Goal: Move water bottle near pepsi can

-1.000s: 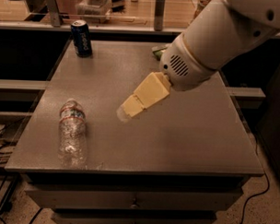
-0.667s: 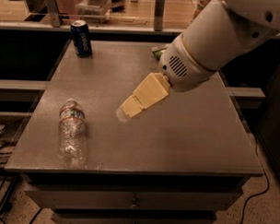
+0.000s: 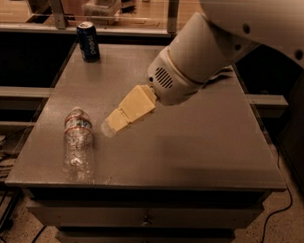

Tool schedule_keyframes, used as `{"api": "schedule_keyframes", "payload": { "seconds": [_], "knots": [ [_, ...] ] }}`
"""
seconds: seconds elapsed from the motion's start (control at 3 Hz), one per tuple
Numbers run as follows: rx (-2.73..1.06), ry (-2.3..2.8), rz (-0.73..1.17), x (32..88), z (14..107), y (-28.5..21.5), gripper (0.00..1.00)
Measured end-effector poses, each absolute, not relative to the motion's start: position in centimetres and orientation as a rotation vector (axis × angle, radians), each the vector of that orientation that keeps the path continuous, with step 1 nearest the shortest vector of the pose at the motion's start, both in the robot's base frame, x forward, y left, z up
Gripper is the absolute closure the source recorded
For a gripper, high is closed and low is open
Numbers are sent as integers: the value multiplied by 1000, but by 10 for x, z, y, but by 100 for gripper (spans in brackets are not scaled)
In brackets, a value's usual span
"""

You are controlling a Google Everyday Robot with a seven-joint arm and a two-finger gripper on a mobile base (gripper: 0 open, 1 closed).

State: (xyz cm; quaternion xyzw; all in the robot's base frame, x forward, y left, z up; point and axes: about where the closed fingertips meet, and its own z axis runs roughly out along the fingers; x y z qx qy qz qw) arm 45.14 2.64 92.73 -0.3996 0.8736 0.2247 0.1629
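Note:
The water bottle (image 3: 78,143) lies on its side at the front left of the grey table (image 3: 201,145), cap pointing away, with its red, white and teal label band near the cap. The pepsi can (image 3: 88,41), dark blue with a silver top, stands upright at the table's far left corner. My gripper (image 3: 113,124), with yellowish fingers on a white arm, hangs above the table just right of the bottle's cap end, pointing down and left, apart from the bottle.
The white arm (image 3: 209,50) reaches in from the upper right across the table's middle. A lower shelf or bench (image 3: 23,91) runs left of the table. Cables (image 3: 1,153) lie on the floor at the left. A drawer front (image 3: 143,218) sits below the table's front edge.
The gripper has shifted slightly left and down toward the bottle. The bottle and the can have not moved.

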Motion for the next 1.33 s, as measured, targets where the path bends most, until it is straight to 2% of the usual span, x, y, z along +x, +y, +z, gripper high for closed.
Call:
{"api": "schedule_keyframes", "payload": {
  "seconds": [0.67,1.33],
  "knots": [
    [-1013,2549,771,453,902,96,0],
    [-989,2586,749,452,895,104,0]
  ]
}}
